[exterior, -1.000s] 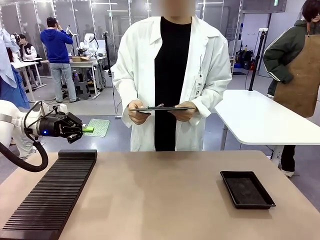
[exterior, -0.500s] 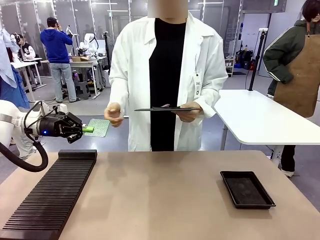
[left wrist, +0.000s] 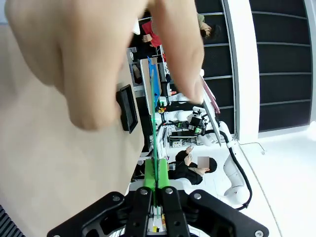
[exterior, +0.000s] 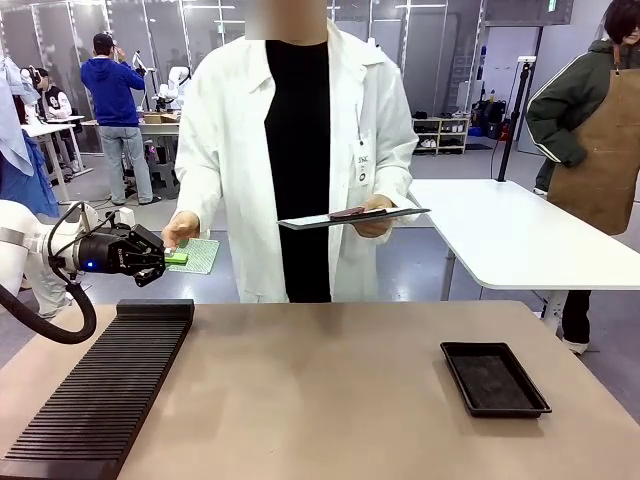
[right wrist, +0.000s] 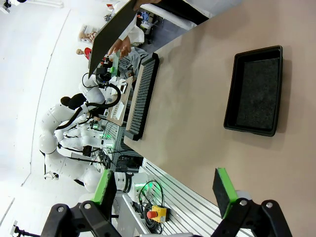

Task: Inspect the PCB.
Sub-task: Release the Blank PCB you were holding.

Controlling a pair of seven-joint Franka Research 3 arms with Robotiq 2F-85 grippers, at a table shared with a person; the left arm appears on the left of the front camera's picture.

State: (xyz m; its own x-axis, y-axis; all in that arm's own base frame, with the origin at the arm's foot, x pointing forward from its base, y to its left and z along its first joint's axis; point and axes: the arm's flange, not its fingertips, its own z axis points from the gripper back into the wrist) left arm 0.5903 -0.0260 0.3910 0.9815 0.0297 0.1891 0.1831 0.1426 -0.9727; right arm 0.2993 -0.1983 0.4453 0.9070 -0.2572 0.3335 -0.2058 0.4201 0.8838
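- PCB (exterior: 202, 255): thin green board with a fine dotted grid on its face. It is held roughly level in the air, beyond the far left edge of the table (exterior: 330, 400). In the left wrist view it is edge-on, a narrow green line.
- Left gripper (exterior: 172, 258): fingers clamped together on one end of the PCB.
- Person's hand (exterior: 181, 229): over the clamped end; contact cannot be confirmed.
- Right gripper (right wrist: 163, 186): fingers wide apart, above the table.
- Black tray (exterior: 510, 410): on the table's right side, its dark grainy floor fully exposed.
- Slotted black rack (exterior: 100, 390): on the table's left side.
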